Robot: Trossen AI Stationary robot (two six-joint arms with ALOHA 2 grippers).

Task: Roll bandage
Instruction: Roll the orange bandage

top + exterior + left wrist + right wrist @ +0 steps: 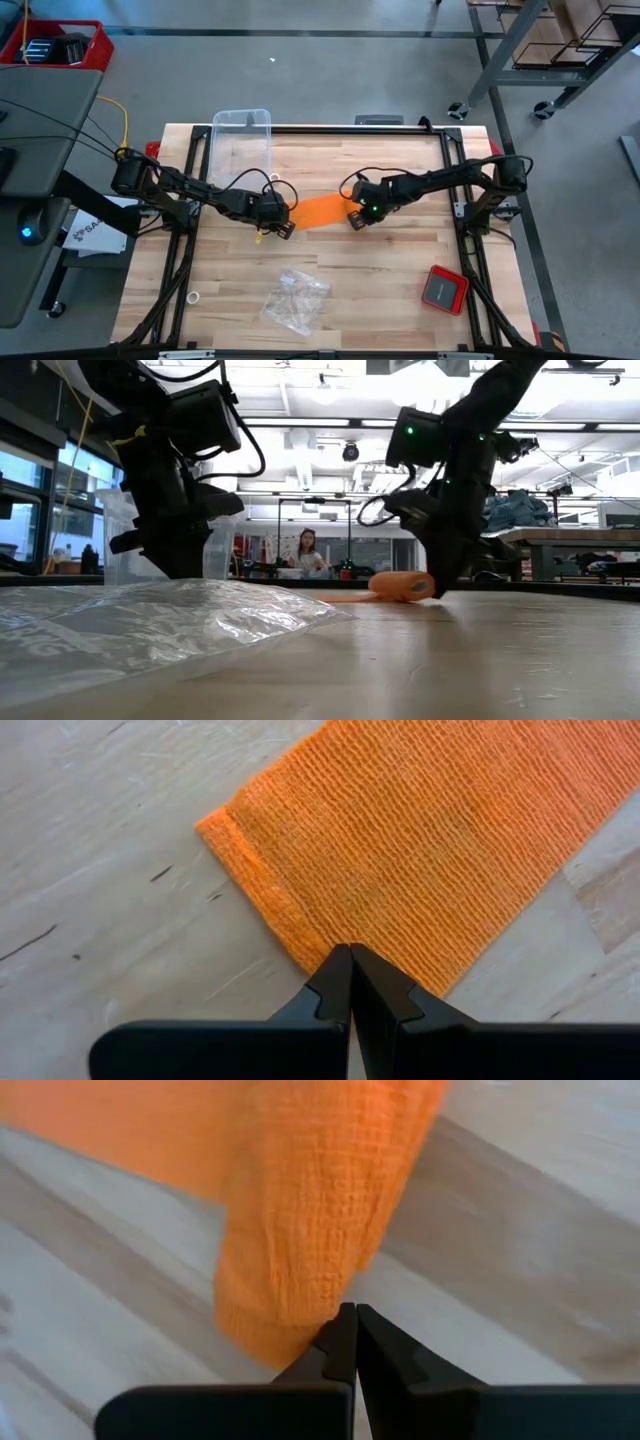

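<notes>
Orange open-weave bandage (321, 211) at frame centre looks light, limp and snag-prone; left end effector (281, 226) pinches its flat end, right end effector (356, 219) its rolled end.

We see a wooden table (400, 290) carrying an orange bandage (322, 211) at centre, a clear plastic bag (295, 300) near, a red device (444, 289) near-right, and a clear container (241, 140) far-left.
</notes>
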